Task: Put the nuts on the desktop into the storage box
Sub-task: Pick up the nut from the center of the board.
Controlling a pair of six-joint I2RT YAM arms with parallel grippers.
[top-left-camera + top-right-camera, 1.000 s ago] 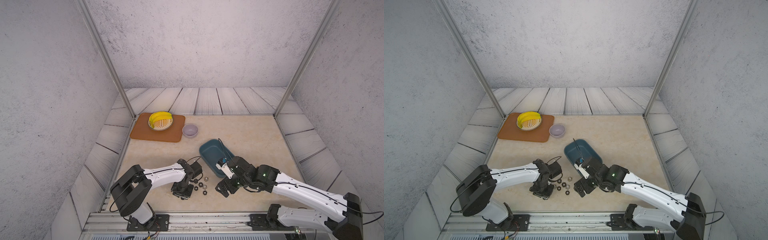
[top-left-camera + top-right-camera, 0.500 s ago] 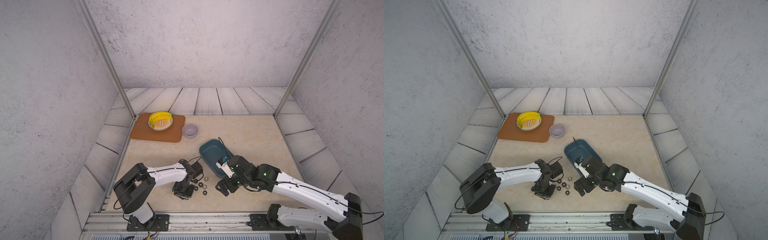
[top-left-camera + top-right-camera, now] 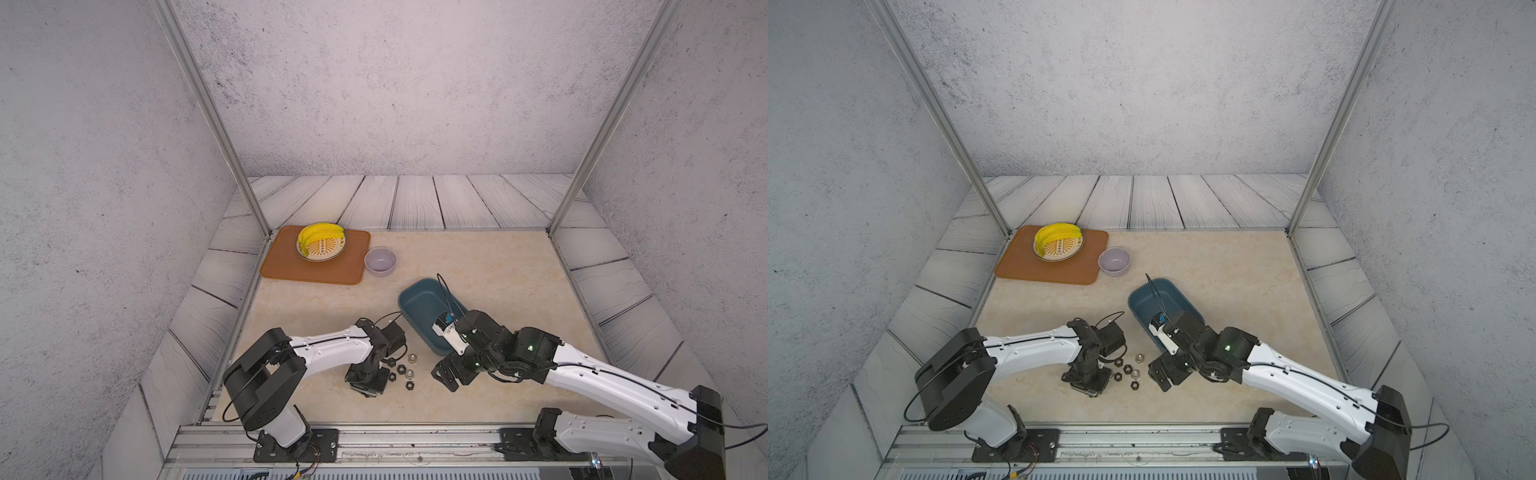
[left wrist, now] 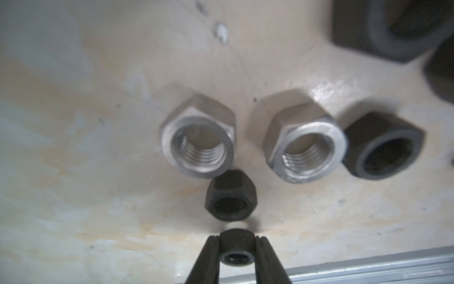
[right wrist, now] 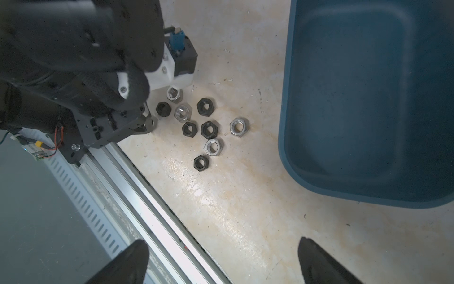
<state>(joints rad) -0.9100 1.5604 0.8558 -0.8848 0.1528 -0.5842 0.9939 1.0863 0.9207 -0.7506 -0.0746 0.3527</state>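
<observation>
Your left gripper (image 4: 237,239) is clenched on a small black hex nut (image 4: 236,258), matte, with its threaded bore showing. The other nuts (image 5: 208,130), dull black and bright silver hexagons, lie clustered on the glossy cream marbled desktop (image 5: 245,216), near the smooth teal plastic storage box (image 5: 368,110). Your right gripper (image 5: 222,248) hangs released, jaws wide

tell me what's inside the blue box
In the right wrist view the box shows only bare floor; the visible nuts lie outside it. One side runs out of frame, and in both top views the right arm covers its near corner.
</observation>
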